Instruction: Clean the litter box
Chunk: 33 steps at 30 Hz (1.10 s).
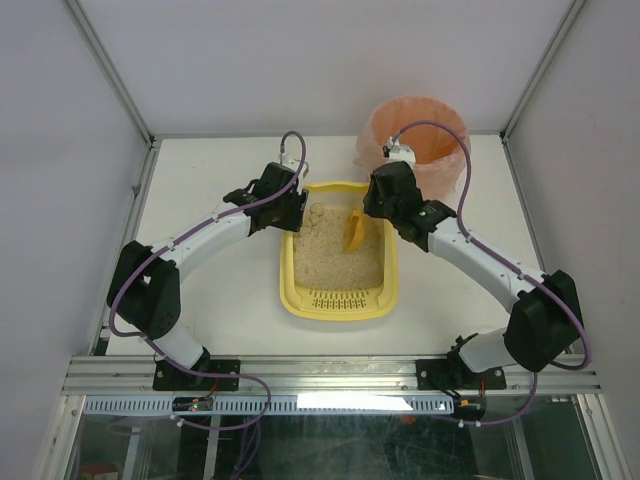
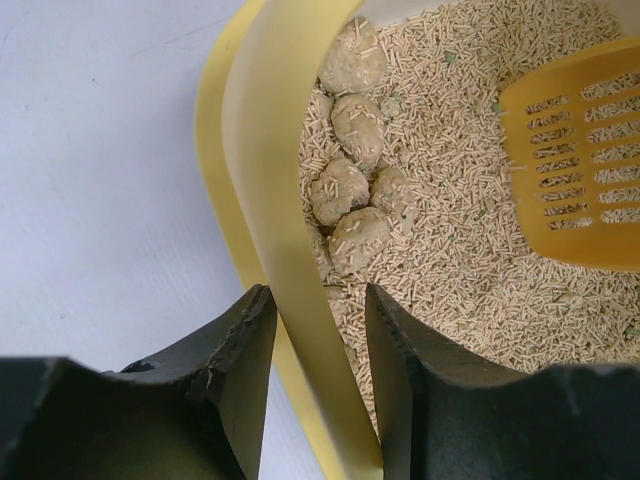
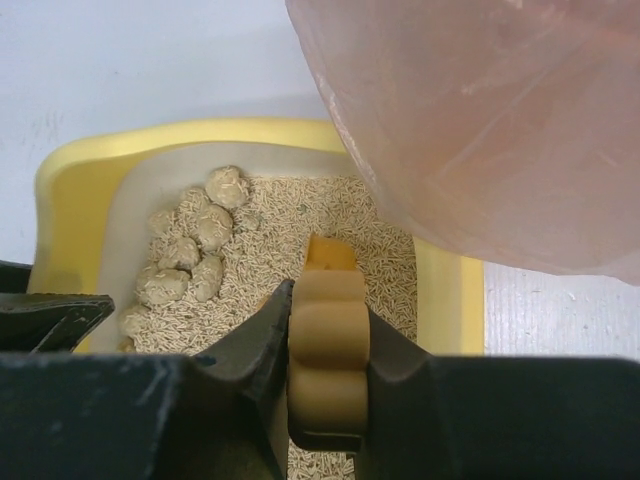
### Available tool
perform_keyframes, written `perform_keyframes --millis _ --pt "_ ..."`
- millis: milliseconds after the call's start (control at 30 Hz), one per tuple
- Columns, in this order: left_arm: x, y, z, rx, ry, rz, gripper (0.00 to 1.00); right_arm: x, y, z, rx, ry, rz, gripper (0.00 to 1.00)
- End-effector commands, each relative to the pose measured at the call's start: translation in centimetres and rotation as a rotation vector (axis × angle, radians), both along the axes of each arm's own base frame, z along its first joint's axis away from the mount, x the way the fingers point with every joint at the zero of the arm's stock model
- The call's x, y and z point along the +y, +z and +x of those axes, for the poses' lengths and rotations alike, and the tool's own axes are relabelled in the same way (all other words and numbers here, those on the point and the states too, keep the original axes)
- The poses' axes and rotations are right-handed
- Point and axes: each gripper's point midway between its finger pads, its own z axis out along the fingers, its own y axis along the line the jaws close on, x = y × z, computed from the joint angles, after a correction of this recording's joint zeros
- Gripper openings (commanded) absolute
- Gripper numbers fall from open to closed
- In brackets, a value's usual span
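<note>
**Litter Box Cleaning: Scoop in Tray, Clumps Not Yet Lifted**

The litter box sits at the centre of the worktop. The left end effector is clamped on the tray wall near the 10 o'clock corner, bracing it. The right end effector is clamped on the handle of the scoop, with the blade low over the litter.

The step in hand appears to be scooping. The next move calls for driving the blade toward 10 o'clock, under the clumps, then carrying them to the bin at 1 o'clock.

The blade is cut off in the left wrist view, and the bin's contents cannot be made out.

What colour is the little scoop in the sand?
The scoop is orange, clearest in the left wrist view.
</note>
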Motion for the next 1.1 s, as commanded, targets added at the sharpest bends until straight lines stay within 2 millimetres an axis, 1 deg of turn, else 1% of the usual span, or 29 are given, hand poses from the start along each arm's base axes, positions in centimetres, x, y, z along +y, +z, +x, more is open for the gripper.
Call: perform_keyframes --millis 0,67,100,233,333,467,567,700,767,833,933,1067 --pt "-1.4 0.2 0.0 -0.009 -0.056 -0.044 0.39 0.5 -3.0 -0.2 0.083 -0.007 -0.012 0.00" --pt "-1.5 0.1 0.0 -0.005 -0.061 -0.045 0.39 1.3 -4.3 -0.5 0.109 -0.009 0.044 0.00" --pt "-1.5 0.1 -0.1 -0.003 -0.063 -0.047 0.38 1.7 -5.5 -1.0 0.131 -0.008 0.074 0.00" --pt "-1.7 -0.1 -0.1 0.000 -0.070 -0.047 0.38 3.7 -7.8 -2.0 0.171 -0.004 0.202 0.00" --pt "-1.8 -0.1 -0.1 0.001 -0.071 -0.047 0.38 5.6 -8.7 -2.5 0.193 0.018 0.290 0.00" --pt "-1.8 -0.1 -0.2 0.000 -0.073 -0.046 0.38 7.6 -9.6 -2.6 0.212 0.052 0.369 0.00" --pt "-1.7 -0.1 -0.2 0.000 -0.072 -0.046 0.37 8.5 -10.2 -2.7 0.236 0.070 0.404 0.00" --pt "-1.8 -0.1 -0.2 0.002 -0.075 -0.046 0.37 9.1 -10.9 -3.0 0.259 0.074 0.451 0.00" --pt "-1.8 -0.2 -0.2 0.002 -0.075 -0.046 0.37 9.6 -11.0 -3.2 0.267 0.089 0.484 0.00" --pt "-1.9 -0.2 -0.2 0.003 -0.075 -0.047 0.37 10.2 -10.3 -3.4 0.262 0.108 0.546 0.00" --pt "-1.8 -0.1 -0.2 0.000 -0.073 -0.043 0.37 10.6 -8.6 -3.7 0.221 0.138 0.647 0.00" --pt "-1.5 -0.1 -0.1 -0.006 -0.065 -0.034 0.37 10.3 -6.1 -4.2 0.182 0.152 0.802 0.00"
